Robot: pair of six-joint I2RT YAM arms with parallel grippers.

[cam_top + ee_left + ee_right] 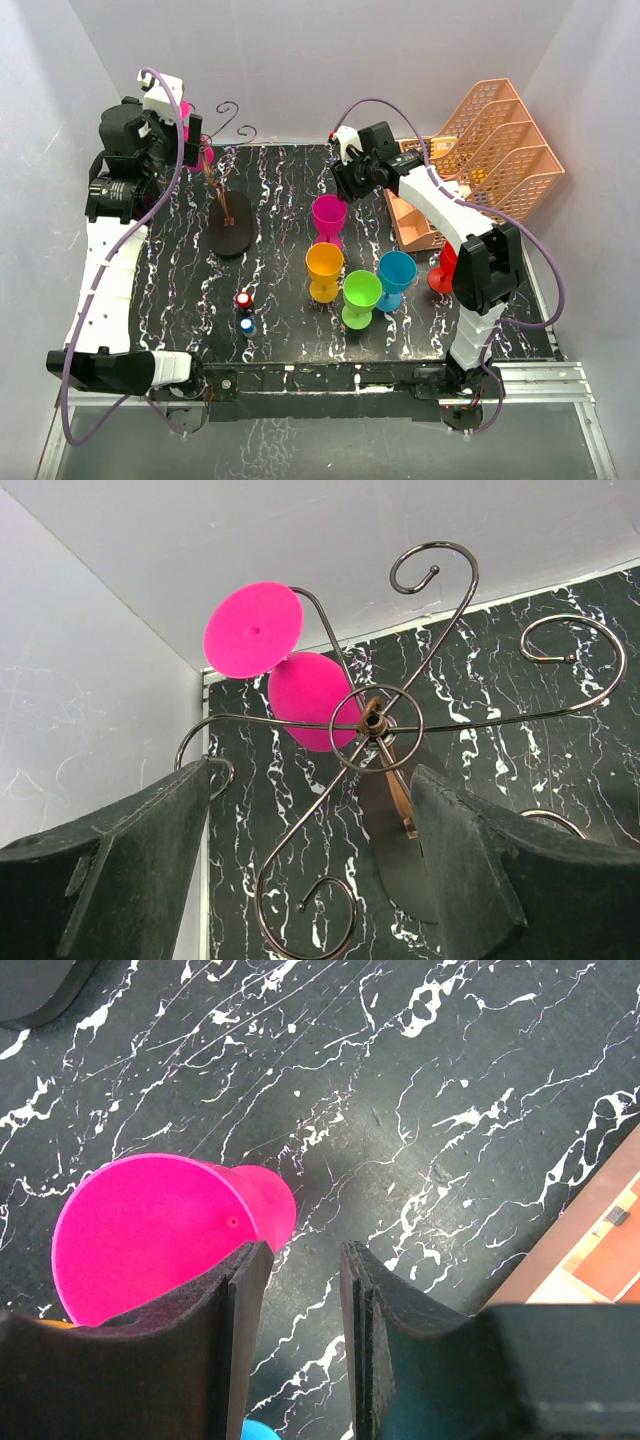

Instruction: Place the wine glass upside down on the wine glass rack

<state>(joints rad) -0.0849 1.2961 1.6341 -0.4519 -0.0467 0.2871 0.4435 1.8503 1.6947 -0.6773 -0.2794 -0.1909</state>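
The wine glass rack [372,723] has dark wire scroll arms, a copper stem and a black oval base [231,222]. It stands at the table's far left. A pink wine glass [308,702] hangs upside down on one scroll arm, with its round foot [253,628] on top. It also shows in the top view [205,158]. My left gripper [315,830] is open and empty just above the rack, apart from the glass. My right gripper [300,1260] is partly open and empty over bare table, beside an upright magenta glass [160,1235].
The magenta glass [329,215], an orange glass [324,270], a green glass [361,297] and a blue glass [396,277] stand mid-table. A red glass [443,270] is half hidden behind the right arm. A peach basket rack [500,150] stands at the back right. Two small capped items [245,312] lie near the front.
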